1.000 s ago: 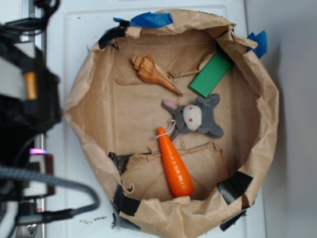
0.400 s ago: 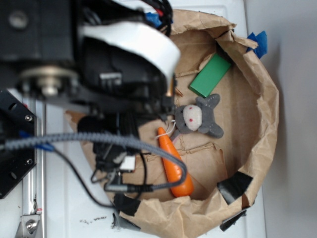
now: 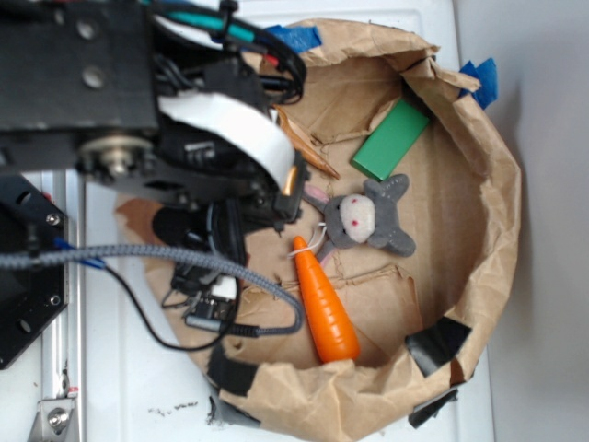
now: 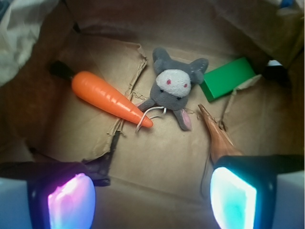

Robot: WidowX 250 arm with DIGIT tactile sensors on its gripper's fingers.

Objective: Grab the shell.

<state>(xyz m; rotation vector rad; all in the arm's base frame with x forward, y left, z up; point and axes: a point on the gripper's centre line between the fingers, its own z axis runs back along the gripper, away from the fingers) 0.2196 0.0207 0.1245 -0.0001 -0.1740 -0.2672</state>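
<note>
No brand, label or writing is showing anywhere in either view. The robot arm (image 3: pixel 138 120) is covering the left half of the exterior view and hiding most of the shell (image 3: pixel 308 152); only its thin pointed end is poking out from under the arm there, near the green block (image 3: pixel 391 138). In the wrist view the shell (image 4: pixel 217 133) is lying on the paper floor with its tip pointing toward the plush toy (image 4: pixel 174 88), and its wide end is disappearing behind the right finger pad (image 4: pixel 233 198). The gripper (image 4: pixel 152 200) is still high above the floor of the brown paper bag basket (image 3: pixel 488 230), jaws spread wide, nothing between them; both pads are glowing, left pinkish, right cyan, and both are being cut off by the bottom edge. The orange carrot (image 4: pixel 107 98) is lying left of the plush toy, its tip just beside the toy, with a thin white loop by the tip. The basket's far wall is staying dark and blurry in the wrist view. The basket is sitting on a white bench (image 3: pixel 534 92). Black tape patches on the basket rim are showing partly.
</note>
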